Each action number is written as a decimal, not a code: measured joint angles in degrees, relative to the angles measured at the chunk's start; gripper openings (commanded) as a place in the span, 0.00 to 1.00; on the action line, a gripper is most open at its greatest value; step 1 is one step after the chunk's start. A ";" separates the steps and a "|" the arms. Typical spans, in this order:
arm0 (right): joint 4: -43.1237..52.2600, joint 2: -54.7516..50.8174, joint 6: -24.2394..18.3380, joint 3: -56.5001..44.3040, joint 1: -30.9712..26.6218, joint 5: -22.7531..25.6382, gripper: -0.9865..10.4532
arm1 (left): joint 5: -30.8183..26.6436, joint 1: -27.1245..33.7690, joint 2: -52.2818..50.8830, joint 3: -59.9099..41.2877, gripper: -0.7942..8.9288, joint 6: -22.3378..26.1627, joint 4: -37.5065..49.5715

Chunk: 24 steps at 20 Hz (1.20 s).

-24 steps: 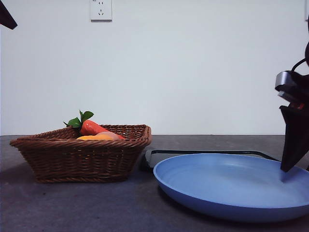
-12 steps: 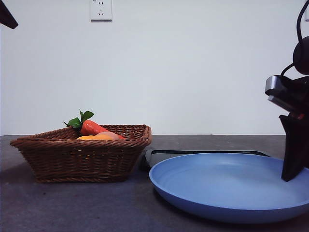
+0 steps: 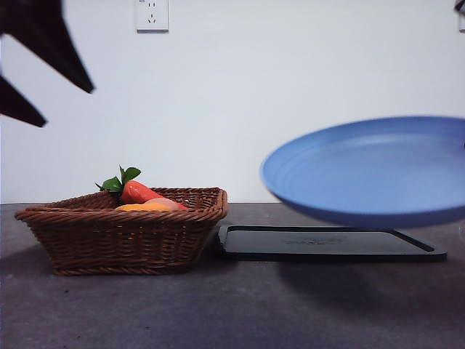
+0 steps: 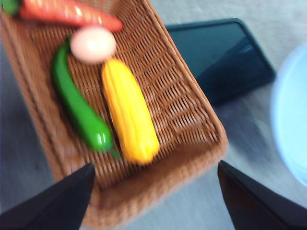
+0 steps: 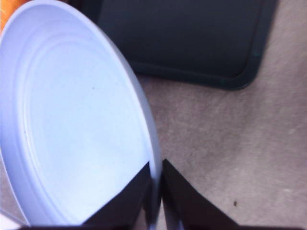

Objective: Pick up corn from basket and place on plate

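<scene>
- Our right gripper (image 5: pixel 154 191) pinches the blue plate's (image 3: pixel 370 171) rim, holding it above the black tray (image 3: pixel 327 243).
- Our left gripper (image 4: pixel 153 191), wide open, hovers over the basket (image 4: pixel 192 115); we should straddle the corn (image 4: pixel 129 117) across its middle.

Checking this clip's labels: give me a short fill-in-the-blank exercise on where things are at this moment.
1. The right gripper is shut on the rim of the ____.
2. The plate hangs in the air above the black ____.
3. The corn lies inside the ____.
4. The left gripper, jaws ____, hovers over the basket.

Missing words: plate; tray; basket; open
</scene>
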 measured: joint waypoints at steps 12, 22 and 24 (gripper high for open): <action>-0.52 -3.52 0.00 0.11 -1.38 0.00 0.09 | -12.24 -9.01 33.42 22.18 0.49 1.68 -1.53; -0.31 -3.52 0.00 0.11 -1.38 0.00 0.09 | -14.93 -9.94 43.91 25.55 0.49 2.71 -2.29; -0.13 -3.52 0.00 0.11 -1.38 0.00 0.09 | -14.95 -10.01 44.87 25.59 0.49 2.86 -1.77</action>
